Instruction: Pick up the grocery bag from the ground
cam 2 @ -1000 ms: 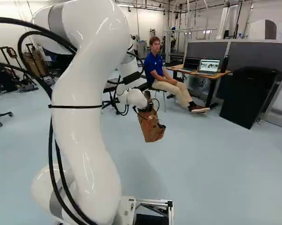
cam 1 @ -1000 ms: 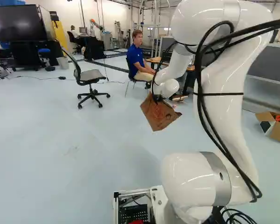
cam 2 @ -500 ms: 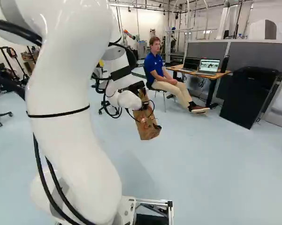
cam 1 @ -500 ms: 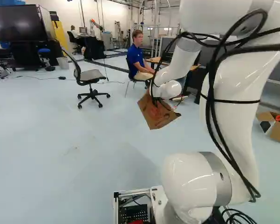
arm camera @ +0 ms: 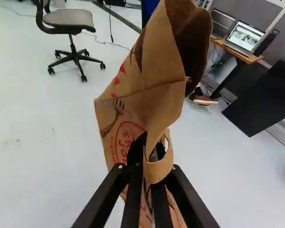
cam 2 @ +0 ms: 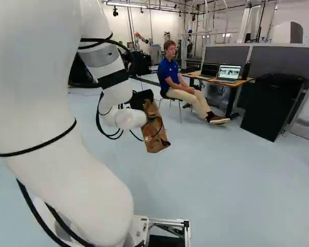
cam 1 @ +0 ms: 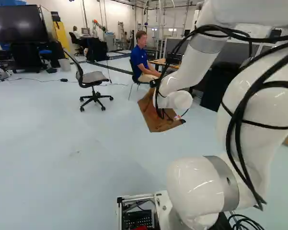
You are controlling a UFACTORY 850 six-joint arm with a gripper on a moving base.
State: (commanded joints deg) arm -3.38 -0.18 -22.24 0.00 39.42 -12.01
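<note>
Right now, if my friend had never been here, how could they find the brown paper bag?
Look for the big, glossy white robot arm and follow it to its black two-fingered end effector. Pinched there is a creased brown paper bag with red printing; unlike the grey-seated wheeled chair, it hangs above the pale floor.

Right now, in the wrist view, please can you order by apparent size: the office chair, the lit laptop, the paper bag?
1. Paper bag, clearly the largest, being nearest the camera
2. Office chair
3. Lit laptop, the smallest
</note>
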